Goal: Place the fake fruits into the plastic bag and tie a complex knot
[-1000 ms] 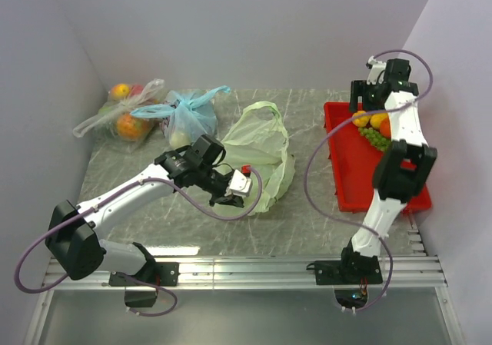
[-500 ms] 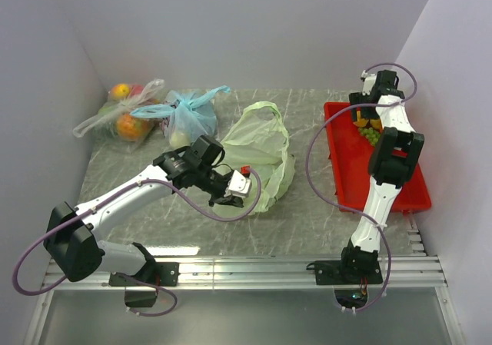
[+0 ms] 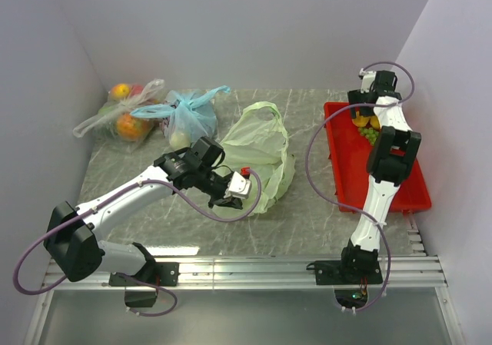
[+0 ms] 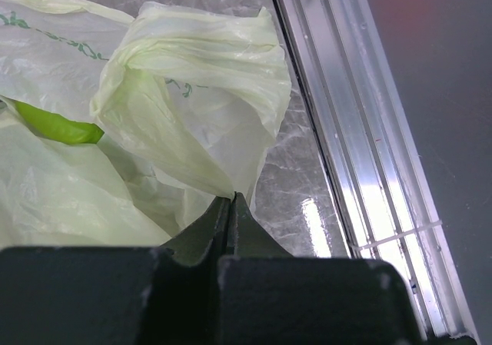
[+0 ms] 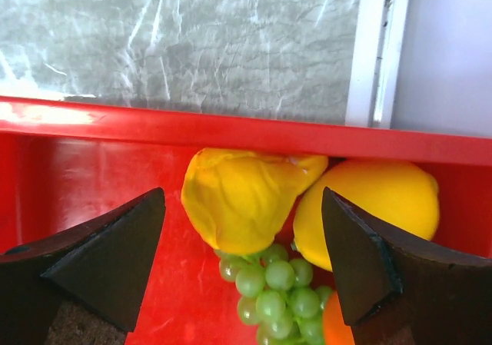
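Observation:
The pale green plastic bag [image 3: 263, 147] lies crumpled in the middle of the table. My left gripper [image 3: 233, 197] is at its near edge, shut on a pinched fold of the bag [image 4: 192, 91], with the tips [image 4: 231, 200] pressed together. The fake fruits [image 3: 369, 128] sit at the far end of the red tray [image 3: 392, 191]. My right gripper [image 5: 242, 199] hangs open just above them. Between its fingers [image 5: 115, 260] are a wrinkled yellow fruit [image 5: 238, 199], a round yellow fruit [image 5: 380, 203], green grapes [image 5: 277, 295] and an edge of the orange ball [image 5: 334, 328].
A tied light blue bag [image 3: 188, 118] and a clear bag of wrapped fruit [image 3: 123, 118] stand at the back left. Walls close in the left, back and right sides. An aluminium rail [image 3: 292, 268] runs along the near edge.
The right arm has come down at the tray's far end and its gripper now sits over the fruits. The left arm and the bag have stayed put.

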Controlling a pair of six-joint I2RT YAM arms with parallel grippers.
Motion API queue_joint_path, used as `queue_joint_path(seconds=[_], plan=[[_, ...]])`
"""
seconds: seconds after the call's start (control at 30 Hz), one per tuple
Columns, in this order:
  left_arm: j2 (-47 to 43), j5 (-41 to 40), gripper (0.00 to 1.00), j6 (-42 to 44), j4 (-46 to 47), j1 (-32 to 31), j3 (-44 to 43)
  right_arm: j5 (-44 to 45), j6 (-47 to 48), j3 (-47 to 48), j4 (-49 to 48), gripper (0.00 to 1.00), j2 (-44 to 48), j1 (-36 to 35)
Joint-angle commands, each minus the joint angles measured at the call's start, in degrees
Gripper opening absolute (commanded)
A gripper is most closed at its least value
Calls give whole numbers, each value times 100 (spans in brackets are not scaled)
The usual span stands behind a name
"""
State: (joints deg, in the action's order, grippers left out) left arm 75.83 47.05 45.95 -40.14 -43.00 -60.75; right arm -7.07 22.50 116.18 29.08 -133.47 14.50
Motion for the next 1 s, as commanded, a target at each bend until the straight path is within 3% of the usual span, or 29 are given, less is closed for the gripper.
queue_joint_path(seconds=[0.0,0.27,0.43,0.63,0.97], plan=[[-51,15,0,36,-3,-24,-25,-22,105,404,97,88,-380,-35],[-60,24,0,-25,41,-24,11,-242,202,467,590,79,-567,0],[-95,-20,0,19,32,-24,55,-593,27,-51,520,49,-22,0],[-148,-55,0,28,94,-24,90,-1796,-324,-218,1160,33,1225,26],[-253,-73,0,-34,270,-24,195,-4644,-870,-1500,2418,27,4254,-447]])
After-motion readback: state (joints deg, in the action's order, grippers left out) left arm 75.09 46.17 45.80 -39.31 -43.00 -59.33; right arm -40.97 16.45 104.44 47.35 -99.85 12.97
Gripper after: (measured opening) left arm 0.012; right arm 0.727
